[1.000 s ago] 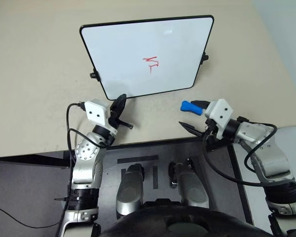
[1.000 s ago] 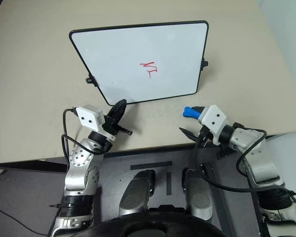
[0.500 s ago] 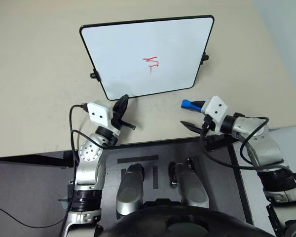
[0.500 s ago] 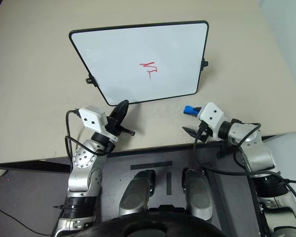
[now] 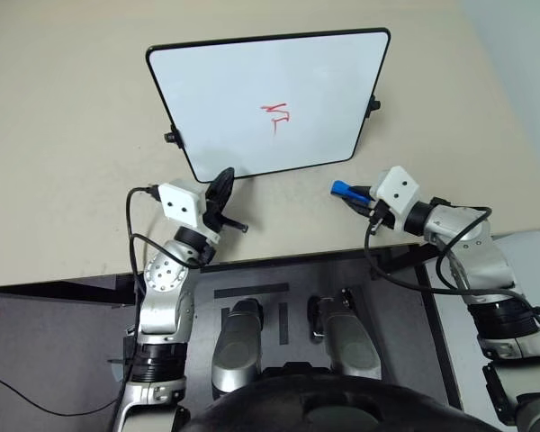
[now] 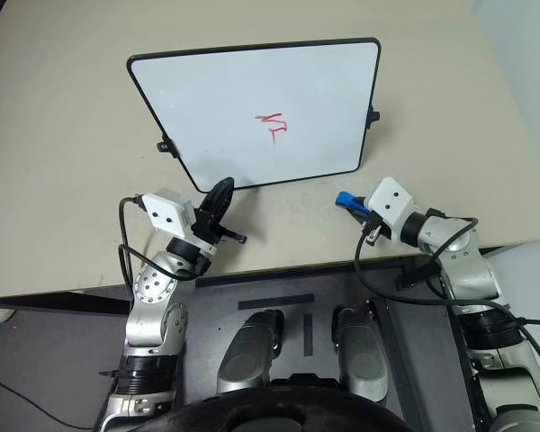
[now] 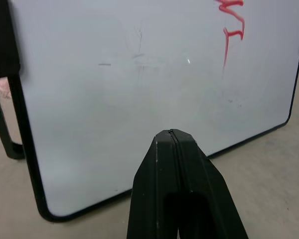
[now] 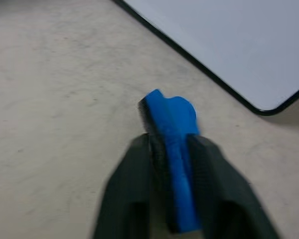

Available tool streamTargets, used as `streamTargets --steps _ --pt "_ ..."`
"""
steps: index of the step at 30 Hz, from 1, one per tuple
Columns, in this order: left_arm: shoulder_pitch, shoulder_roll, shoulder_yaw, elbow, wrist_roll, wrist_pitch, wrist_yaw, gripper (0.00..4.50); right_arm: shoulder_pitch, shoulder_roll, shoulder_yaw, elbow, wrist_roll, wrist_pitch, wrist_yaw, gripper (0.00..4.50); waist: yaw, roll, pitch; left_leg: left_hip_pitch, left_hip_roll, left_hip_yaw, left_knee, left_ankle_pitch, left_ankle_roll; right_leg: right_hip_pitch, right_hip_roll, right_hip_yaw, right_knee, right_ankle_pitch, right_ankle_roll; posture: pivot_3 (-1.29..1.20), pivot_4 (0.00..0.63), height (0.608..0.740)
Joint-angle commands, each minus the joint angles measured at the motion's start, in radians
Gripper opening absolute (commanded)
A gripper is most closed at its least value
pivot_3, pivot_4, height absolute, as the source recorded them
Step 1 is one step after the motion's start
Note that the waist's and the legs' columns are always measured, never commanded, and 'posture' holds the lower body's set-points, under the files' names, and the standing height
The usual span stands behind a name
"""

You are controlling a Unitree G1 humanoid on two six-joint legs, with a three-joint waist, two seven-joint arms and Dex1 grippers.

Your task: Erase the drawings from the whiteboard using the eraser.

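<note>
Your right pincer [image 8: 175, 164] is pinching the eraser [image 8: 172, 149] between its two fingers, with the blue end sticking out past the fingertips. It is hovering over the bare tabletop [image 5: 63, 135], just off the board's [image 5: 252, 90] near right corner, and the eraser is not touching the board. Whether the eraser is resting on the tabletop, you cannot tell.

Your left pincer [image 7: 172, 144] is pressed together, its fingers meeting in a single seam, holding nothing. It is sitting near the board's near left corner, pointing at the white surface.

The board is standing on the tabletop between and beyond your two arms, its black frame and side knobs showing. The drawings [image 5: 276, 114] are sitting a little right of the board's middle, red strokes well apart from both pincers.
</note>
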Motion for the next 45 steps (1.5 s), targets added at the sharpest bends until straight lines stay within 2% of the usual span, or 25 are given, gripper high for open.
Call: streamTargets --steps 1,5,10,18,24,29,38,45 --pt "-0.010 -0.003 -0.004 -0.006 -0.001 -0.026 -0.006 0.00 -0.010 0.005 -0.008 0.005 -0.013 -0.016 -0.009 0.00 0.000 0.000 0.000 0.000 0.000 0.000 0.000 0.000 0.000 0.000 0.000 0.000 0.000 0.000 0.000 0.00 0.150 0.740" --pt "-0.012 0.000 -0.001 -0.004 -0.002 -0.030 -0.009 0.00 -0.025 -0.001 0.001 -0.049 -0.029 -0.077 0.005 0.00 -0.001 0.000 0.000 0.000 0.000 0.000 0.000 0.000 0.000 0.000 0.000 0.000 0.000 0.000 0.000 0.00 0.150 0.740" --pt "0.010 0.014 0.014 -0.013 -0.007 -0.032 -0.016 0.00 -0.126 0.057 0.022 -0.138 -0.019 -0.171 0.015 0.00 -0.009 0.000 0.000 0.000 0.000 0.001 0.000 0.000 0.000 -0.001 0.000 0.000 0.001 0.000 0.000 0.00 0.150 0.740" --pt "-0.013 0.008 0.010 0.007 0.001 -0.039 -0.010 0.00 -0.378 0.135 0.125 0.161 -0.271 -0.599 -0.102 0.00 -0.002 0.000 0.000 0.000 0.001 -0.002 0.000 0.000 0.000 -0.003 0.000 -0.001 0.001 0.003 -0.005 0.00 0.150 0.740" --pt "-0.012 0.000 0.012 0.014 0.005 -0.051 -0.004 0.00 -0.512 0.175 0.163 0.425 -0.416 -0.796 -0.237 0.00 -0.003 0.000 0.000 -0.001 0.001 -0.001 0.000 -0.001 0.000 -0.005 -0.001 -0.001 0.001 0.004 -0.006 0.00 0.150 0.740" --pt "-0.011 -0.003 0.012 0.012 0.008 -0.055 0.005 0.00 -0.563 0.204 0.191 0.600 -0.481 -0.879 -0.300 0.00 -0.004 0.000 0.000 -0.001 0.002 -0.002 0.000 -0.001 0.000 -0.006 -0.001 -0.001 0.003 0.005 -0.008 0.00 0.150 0.740" --pt "-0.010 -0.001 0.011 0.009 0.008 -0.056 0.010 0.00 -0.563 0.224 0.215 0.729 -0.506 -0.948 -0.314 0.00 -0.006 0.000 0.000 -0.001 0.002 -0.002 0.000 -0.001 0.000 -0.007 -0.002 -0.001 0.005 0.007 -0.011 0.00 0.150 0.740" --pt "-0.014 0.001 0.009 0.008 0.009 -0.054 0.007 0.00 -0.612 0.211 0.163 0.722 -0.568 -0.991 -0.480 0.00 -0.006 0.001 0.000 -0.001 0.002 -0.002 0.000 -0.001 -0.001 -0.008 -0.002 -0.001 0.005 0.008 -0.011 0.00 0.150 0.740"
